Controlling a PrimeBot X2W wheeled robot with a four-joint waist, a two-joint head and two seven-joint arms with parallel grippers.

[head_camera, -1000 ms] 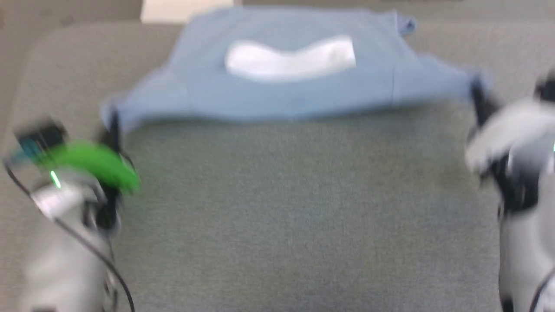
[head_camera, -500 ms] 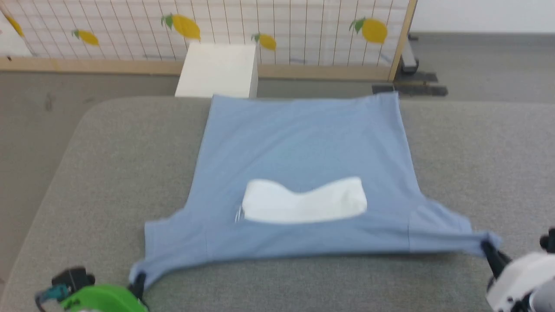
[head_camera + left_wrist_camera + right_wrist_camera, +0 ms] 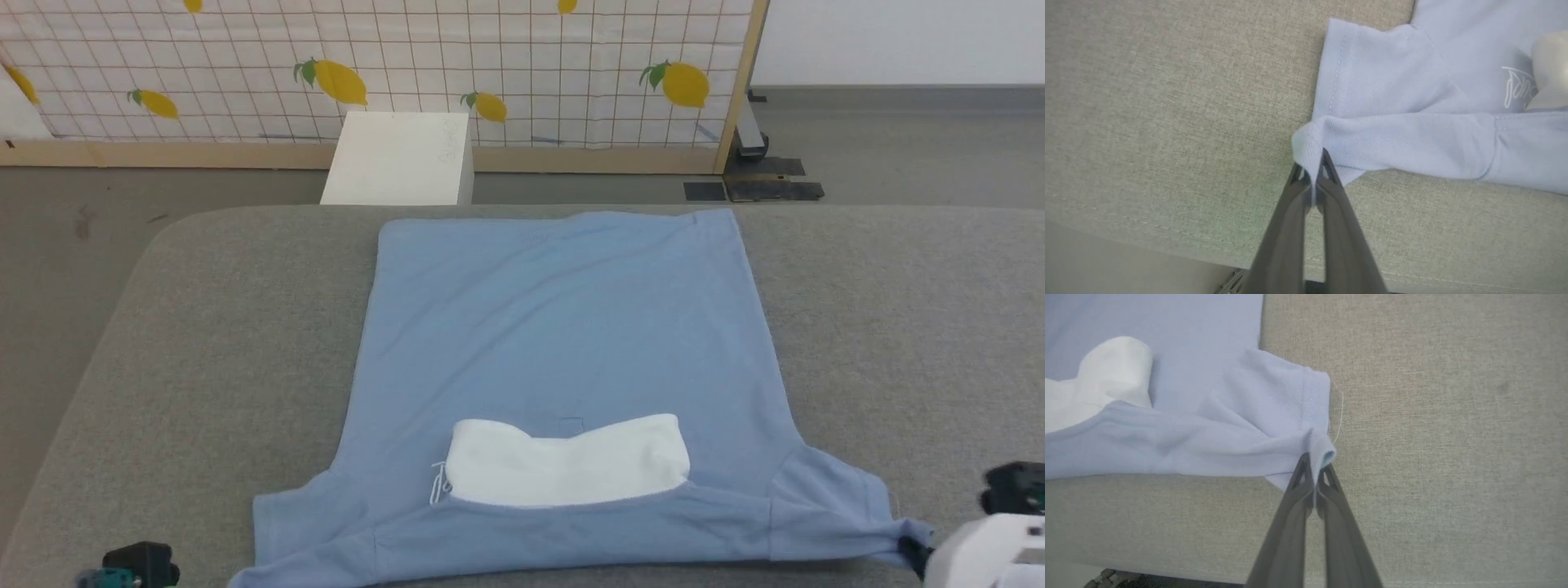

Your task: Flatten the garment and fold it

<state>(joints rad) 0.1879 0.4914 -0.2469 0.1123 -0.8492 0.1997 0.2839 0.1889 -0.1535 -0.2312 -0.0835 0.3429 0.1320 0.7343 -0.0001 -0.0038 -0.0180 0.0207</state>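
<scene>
The garment (image 3: 563,327), a light blue short-sleeved shirt, lies spread flat on the grey cushion (image 3: 204,327) with its white collar (image 3: 567,461) toward me and its hem at the far edge. My left gripper (image 3: 1311,169) is shut on the tip of one sleeve (image 3: 1372,143), beside the white script logo (image 3: 1515,87). My right gripper (image 3: 1314,463) is shut on the tip of the other sleeve (image 3: 1290,412); in the head view its dark fingertips (image 3: 913,555) pinch that corner at the lower right. Both pinched corners sit slightly raised off the cushion.
A white box (image 3: 398,159) stands on the floor behind the cushion. A lemon-patterned screen (image 3: 408,65) with a wooden frame closes off the back. The cushion's front edge (image 3: 1167,245) lies close under both grippers. Bare cushion extends on both sides of the shirt.
The head camera has tilted up, so the shirt now shows lower and whole. The shirt has gone from hanging stretched between the grippers to lying flat; both grippers stay shut on the sleeve tips.
</scene>
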